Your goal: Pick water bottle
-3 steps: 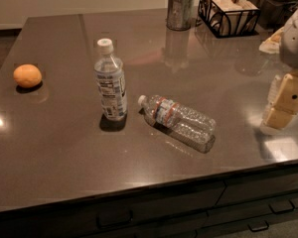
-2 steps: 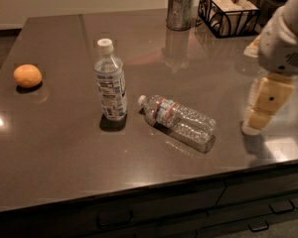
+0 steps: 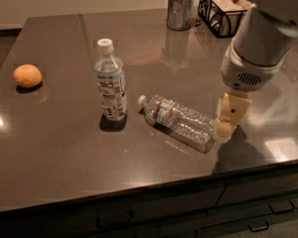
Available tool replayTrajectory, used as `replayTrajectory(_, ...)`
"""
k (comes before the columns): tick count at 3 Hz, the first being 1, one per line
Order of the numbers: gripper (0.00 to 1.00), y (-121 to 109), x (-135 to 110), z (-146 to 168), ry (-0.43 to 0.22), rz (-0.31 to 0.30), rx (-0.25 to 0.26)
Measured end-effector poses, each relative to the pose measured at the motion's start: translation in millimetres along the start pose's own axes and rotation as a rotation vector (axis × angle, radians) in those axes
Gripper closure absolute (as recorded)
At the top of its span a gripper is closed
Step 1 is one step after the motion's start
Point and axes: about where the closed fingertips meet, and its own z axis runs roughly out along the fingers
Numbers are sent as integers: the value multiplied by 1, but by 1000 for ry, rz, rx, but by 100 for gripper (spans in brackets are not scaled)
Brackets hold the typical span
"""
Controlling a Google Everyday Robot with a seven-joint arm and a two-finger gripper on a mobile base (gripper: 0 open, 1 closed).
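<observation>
Hand (image 3: 227,125) hangs low over the table (image 3: 64,157), at the base end of the water bottle (image 3: 181,124), touching it or just short of it; cannot tell which. Cannot tell whether the hand is spread or pressed together; nothing seen held in it. Water bottle lies on its side near the table's front edge, white cap pointing toward the upright bottle (image 3: 111,83), orange-red band near the shoulder. Risks, as judged: (1) a ribbed round bottle on its side will likely roll or skid if nudged from the base end, toward the upright bottle or off the near edge; (2) a grip taken at the very end rather than across the body could slip off; (3) thin clear plastic may buckle under a hard squeeze; (4) the upright bottle stands close to the cap and could be knocked over, or be taken for the target. Count: bottles 2 (one lying, one upright); orange fruit (image 3: 27,76) 1, far left; metal cup (image 3: 181,11) 1 and wire holder (image 3: 221,9) 1, at the back; hand 1.
</observation>
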Motion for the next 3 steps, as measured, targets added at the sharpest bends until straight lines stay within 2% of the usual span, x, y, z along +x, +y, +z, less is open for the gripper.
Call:
replayTrajectory(1, 0, 12, -11, 29, 20, 22, -48)
replayTrajectory(2, 0, 20, -19, 49, 27, 36, -72)
replayTrajectory(3, 22, 25, -25, 60, 29, 46, -90)
